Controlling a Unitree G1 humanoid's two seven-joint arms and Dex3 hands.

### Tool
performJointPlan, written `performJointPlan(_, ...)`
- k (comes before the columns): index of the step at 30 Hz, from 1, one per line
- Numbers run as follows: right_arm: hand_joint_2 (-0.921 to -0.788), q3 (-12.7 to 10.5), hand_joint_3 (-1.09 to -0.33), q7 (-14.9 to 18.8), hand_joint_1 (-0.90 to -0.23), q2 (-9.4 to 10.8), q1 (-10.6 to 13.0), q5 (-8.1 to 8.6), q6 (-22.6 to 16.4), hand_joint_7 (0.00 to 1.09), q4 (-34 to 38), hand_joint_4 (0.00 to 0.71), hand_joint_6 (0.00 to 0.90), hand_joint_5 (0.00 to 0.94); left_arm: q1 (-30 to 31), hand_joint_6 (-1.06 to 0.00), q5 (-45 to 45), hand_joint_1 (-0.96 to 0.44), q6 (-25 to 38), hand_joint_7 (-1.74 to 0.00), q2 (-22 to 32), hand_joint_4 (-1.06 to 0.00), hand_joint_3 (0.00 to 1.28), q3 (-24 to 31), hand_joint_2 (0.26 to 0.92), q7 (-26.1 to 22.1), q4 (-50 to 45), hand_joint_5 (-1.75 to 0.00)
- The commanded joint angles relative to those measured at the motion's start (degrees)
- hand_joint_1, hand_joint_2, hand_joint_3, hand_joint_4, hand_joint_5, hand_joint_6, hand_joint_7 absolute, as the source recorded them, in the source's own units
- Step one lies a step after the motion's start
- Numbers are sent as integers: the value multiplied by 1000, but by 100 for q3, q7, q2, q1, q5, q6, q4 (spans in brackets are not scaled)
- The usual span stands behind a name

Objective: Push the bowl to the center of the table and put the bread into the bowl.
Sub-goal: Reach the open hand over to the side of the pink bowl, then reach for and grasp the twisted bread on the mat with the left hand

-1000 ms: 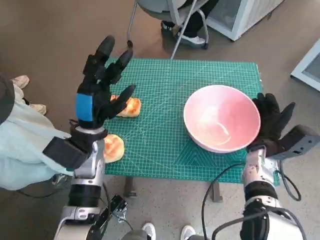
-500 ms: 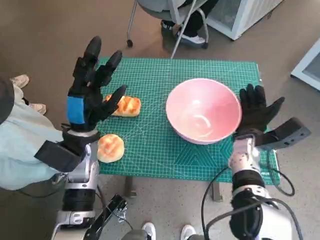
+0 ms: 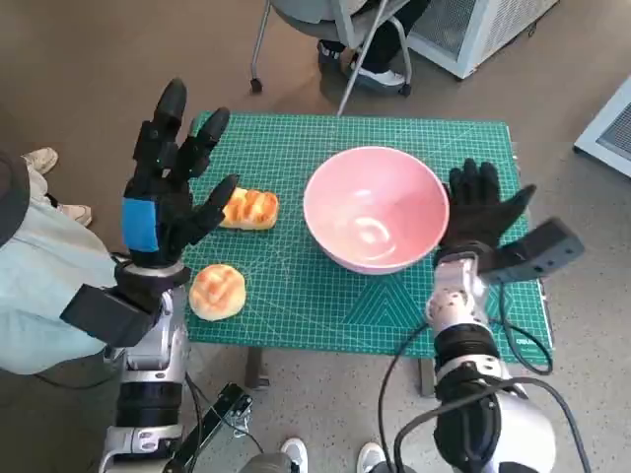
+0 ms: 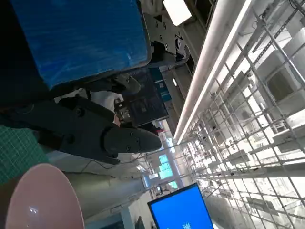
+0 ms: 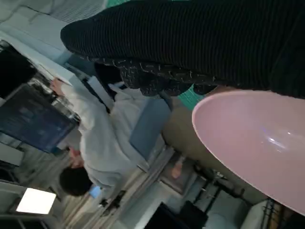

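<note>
Bowl (image 4: 38, 200) cropped by frame edge (perhaps half hidden).

Black left robot hand (image 3: 168, 187) with blue tape across its back; black knitted glove on right robot hand (image 3: 480, 212). Pale metallic forearms, black cables trailing below.

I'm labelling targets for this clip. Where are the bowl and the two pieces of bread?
bowl (image 3: 375, 212): head view, on its pink inner wall.
long bread (image 3: 249, 209): head view, middle of its glazed top, by the left hand.
round bread (image 3: 217, 291): head view, centre of its top, at the mat's near edge.
</note>
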Motion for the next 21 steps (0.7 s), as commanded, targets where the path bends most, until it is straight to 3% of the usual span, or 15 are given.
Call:
performJointPlan(1, -921, 130, -824, -138, -465, -12, 24, -171, 124, 797, 70, 445, 266, 22, 85, -290, 82, -394, 29, -120, 57, -530, 253, 6, 921, 22, -71, 0)
performJointPlan(5, -921, 325, -833, -148, -470, -150, 37, -415, 65, 809, 47, 432, 253, 12, 47, -293, 144, -398, -12, -115, 212, -517, 252, 18, 921, -56, 88, 0)
performJointPlan(9, -921, 639, -838, -104, -494, -301, 23, -788, -161, 786, 6, 407, 212, 2, -89, -294, 338, -414, 37, -109, 587, -479, 252, 25, 921, -217, 378, 0)
performJointPlan(15, -921, 1082, -820, 423, -507, -528, 3, -1195, -725, 763, -124, 378, 172, 1, -559, -287, 1161, -433, 189, -99, 1490, -400, 230, -135, 921, -324, 1058, 0)
performJointPlan(19, -921, 1517, -821, 791, -521, -668, 21, -1555, -1344, 750, -269, 379, 157, 6, -987, -280, 1533, -440, 289, -90, 1895, -359, 191, -334, 921, -428, 1599, 0)
performJointPlan(21, -921, 1693, -819, 1153, -547, -752, 50, -1662, -1713, 741, -381, 383, 146, 8, -1248, -275, 1754, -432, 285, -84, 2062, -337, 159, -492, 921, -463, 1900, 0)
